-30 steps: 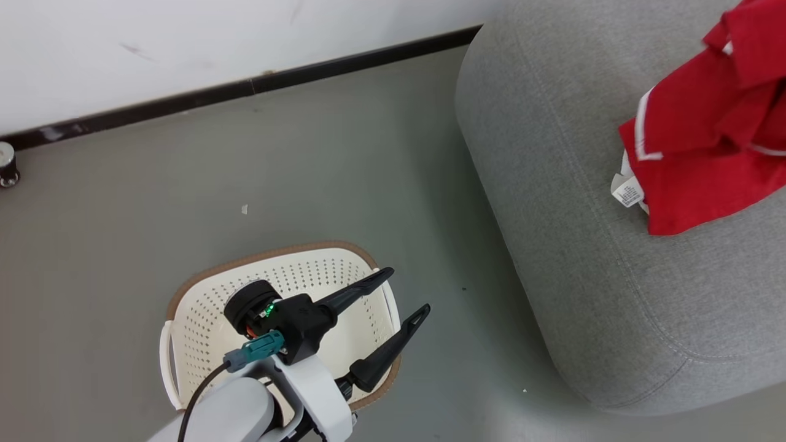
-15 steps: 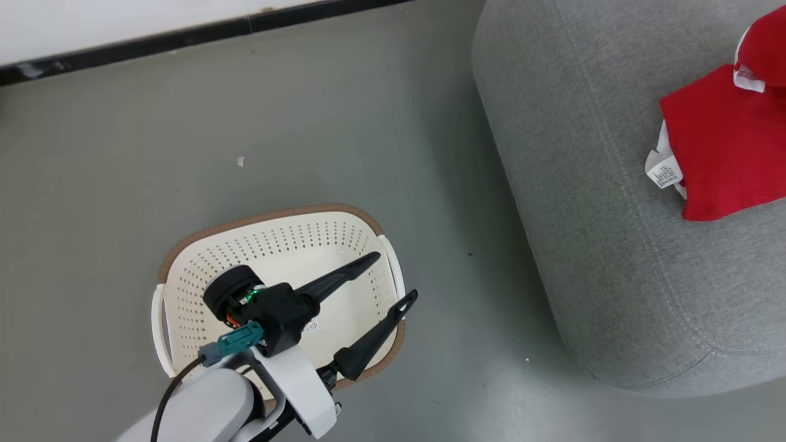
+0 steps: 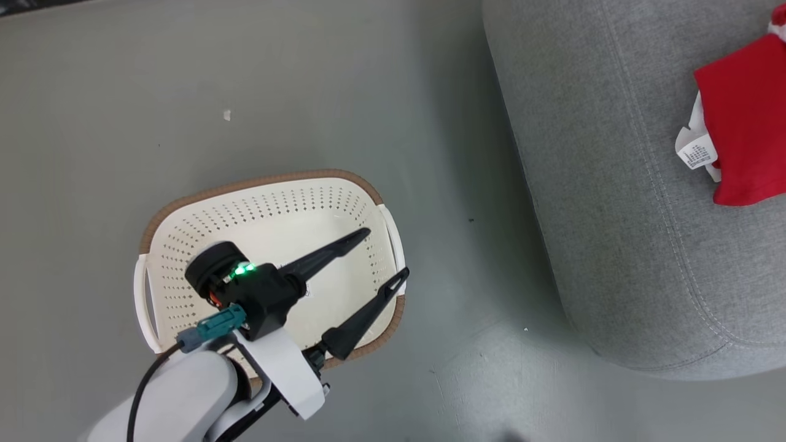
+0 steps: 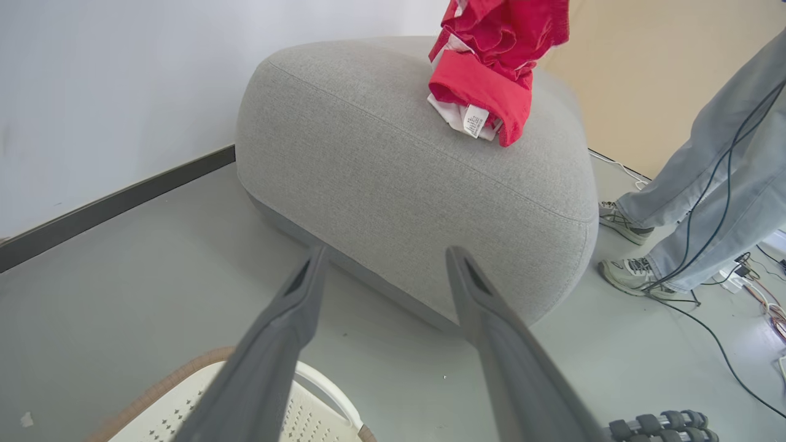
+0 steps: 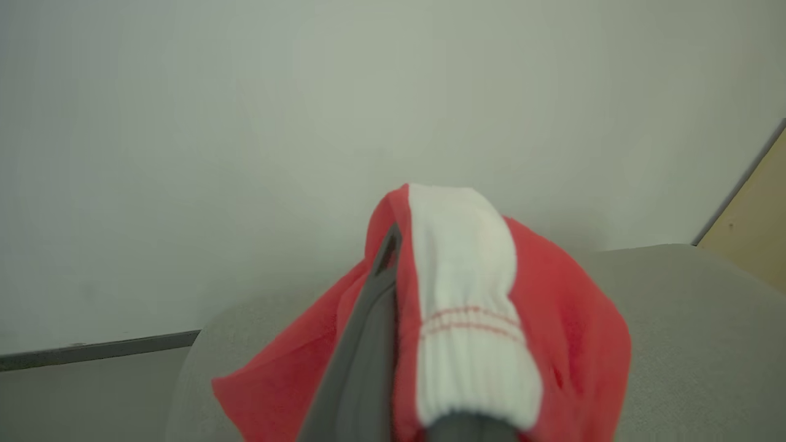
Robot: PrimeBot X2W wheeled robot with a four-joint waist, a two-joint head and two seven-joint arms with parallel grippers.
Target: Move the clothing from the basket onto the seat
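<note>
The seat's (image 3: 614, 184) rounded top could let the clothing (image 4: 485, 92) slide off once freed. Its lower folds rest there, and its upper end is clamped in the right gripper (image 5: 405, 239). Beside the seat, the left gripper (image 3: 387, 252) hangs over the basket (image 3: 264, 182) with its fingers apart. The print on the clothing's white label (image 4: 474, 120) is too small to read.

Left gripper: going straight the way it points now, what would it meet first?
Probably the seat, at its lower side; the left gripper aims there across the floor. Depth is unclear.
</note>
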